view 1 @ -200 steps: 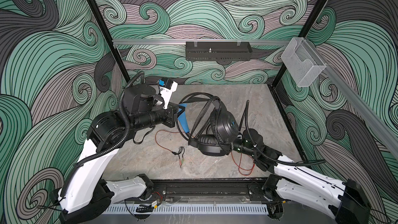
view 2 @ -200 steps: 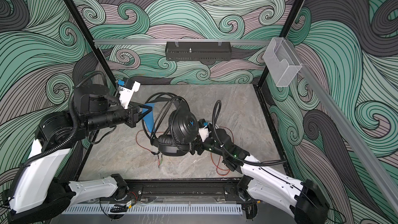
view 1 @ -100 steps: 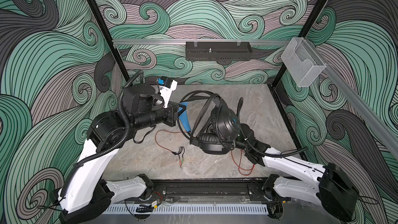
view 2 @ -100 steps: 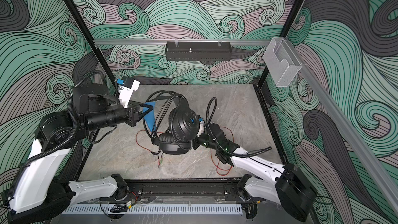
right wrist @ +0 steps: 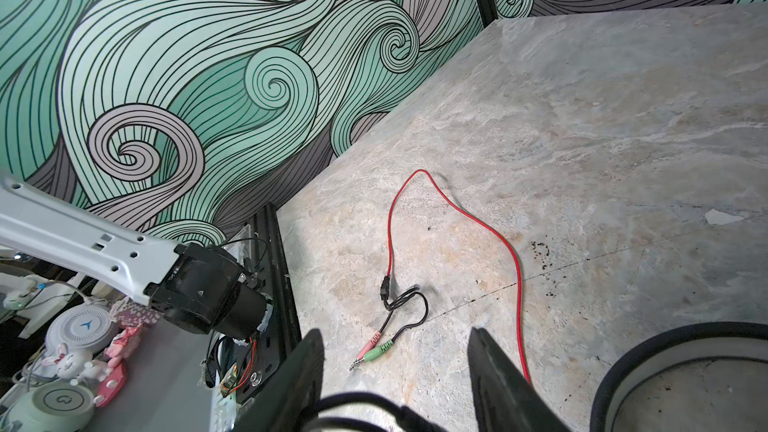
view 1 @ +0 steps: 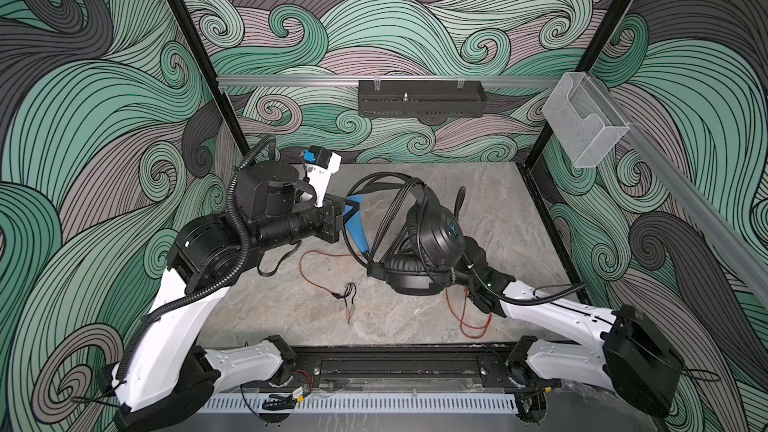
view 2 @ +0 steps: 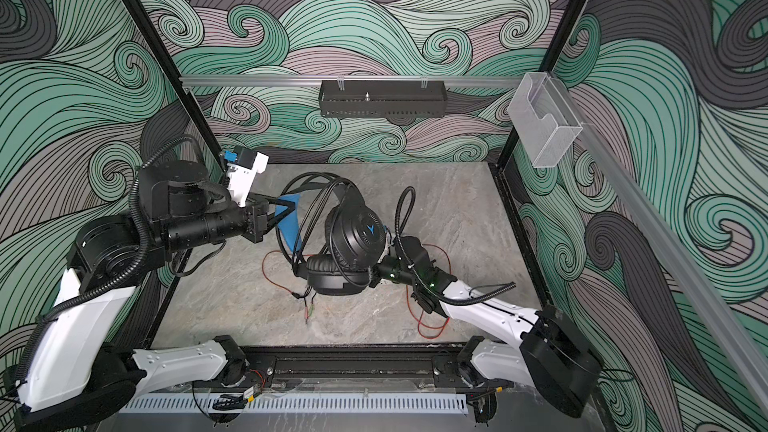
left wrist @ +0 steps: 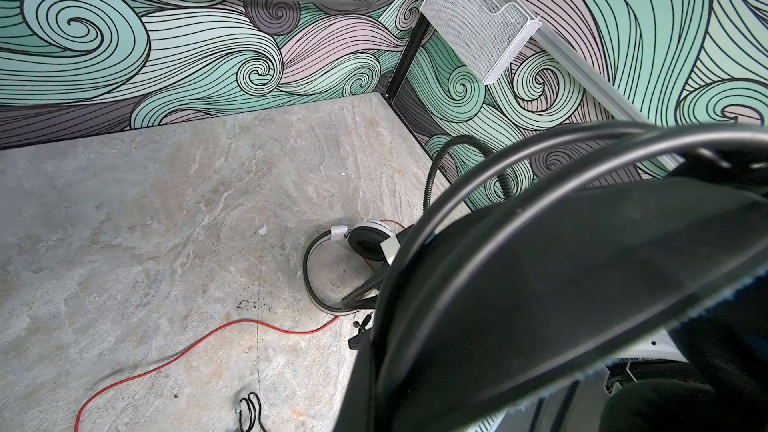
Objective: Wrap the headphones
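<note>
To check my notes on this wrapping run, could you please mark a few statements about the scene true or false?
1. The left gripper holds the black headset by its headband. True.
2. The red cable is wound around the white headset. False: it trails loose over the table.
3. The right gripper is shut tight. False: its jaws stand apart, a black cable between them.
4. Pink and green plugs lie on the table. True.

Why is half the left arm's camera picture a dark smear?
Left wrist view: the black headset with blue lining sits close to the lens, out of focus, while the white headset with black cushions beyond is sharp. Right wrist view: the red cable is crisp. Both top views: even light, soft shadows.
</note>
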{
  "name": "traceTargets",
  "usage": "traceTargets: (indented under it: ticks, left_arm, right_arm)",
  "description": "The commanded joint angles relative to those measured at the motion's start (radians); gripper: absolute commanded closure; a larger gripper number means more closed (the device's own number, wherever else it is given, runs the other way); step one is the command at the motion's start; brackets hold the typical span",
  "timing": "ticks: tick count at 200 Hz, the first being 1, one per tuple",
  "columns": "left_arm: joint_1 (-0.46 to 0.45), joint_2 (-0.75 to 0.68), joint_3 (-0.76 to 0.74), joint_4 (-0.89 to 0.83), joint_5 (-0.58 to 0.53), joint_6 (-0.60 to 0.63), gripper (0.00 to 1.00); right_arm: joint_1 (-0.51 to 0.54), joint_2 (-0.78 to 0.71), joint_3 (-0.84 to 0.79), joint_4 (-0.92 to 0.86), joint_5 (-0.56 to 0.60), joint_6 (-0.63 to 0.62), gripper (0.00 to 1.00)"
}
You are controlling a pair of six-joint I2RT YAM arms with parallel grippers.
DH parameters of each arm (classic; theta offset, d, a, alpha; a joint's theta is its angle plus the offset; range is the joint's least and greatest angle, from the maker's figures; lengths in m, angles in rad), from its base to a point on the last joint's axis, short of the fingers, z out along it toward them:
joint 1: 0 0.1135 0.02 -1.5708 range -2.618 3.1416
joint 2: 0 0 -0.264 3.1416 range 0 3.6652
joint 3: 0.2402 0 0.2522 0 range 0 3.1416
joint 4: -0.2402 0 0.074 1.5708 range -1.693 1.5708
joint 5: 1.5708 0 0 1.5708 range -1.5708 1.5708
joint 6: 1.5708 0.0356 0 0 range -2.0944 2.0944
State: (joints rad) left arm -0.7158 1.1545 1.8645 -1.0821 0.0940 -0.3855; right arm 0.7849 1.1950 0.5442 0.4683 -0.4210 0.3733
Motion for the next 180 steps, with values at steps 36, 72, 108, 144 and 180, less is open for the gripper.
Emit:
traceTargets:
  ticks: [36, 72, 108, 144, 180]
  left_arm:
    - [-0.001, -0.006, 0.055, 0.102, 0.003, -0.058, 1.0]
    - [0.0, -0.007, 0.05, 0.118, -0.006, -0.064, 1.0]
    - [0.004, -0.026, 0.034, 0.126, -0.069, -0.083, 1.0]
    - [0.018, -0.039, 0.014, 0.134, -0.098, -0.107, 1.0]
    - [0.041, -0.063, -0.027, 0.169, -0.111, -0.154, 1.0]
  right_arm:
    - [-0.005, -0.02, -0.034, 0.031, -0.018, 0.011, 0.4]
    - [-0.004, 0.013, -0.024, 0.036, -0.044, 0.009, 0.45]
    - [-0.005, -0.007, -0.034, 0.015, -0.039, -0.006, 0.58]
    - [-0.004, -0.017, -0.037, 0.001, -0.04, -0.013, 0.71]
    - [-0.004, -0.035, -0.042, -0.022, -0.026, -0.022, 0.73]
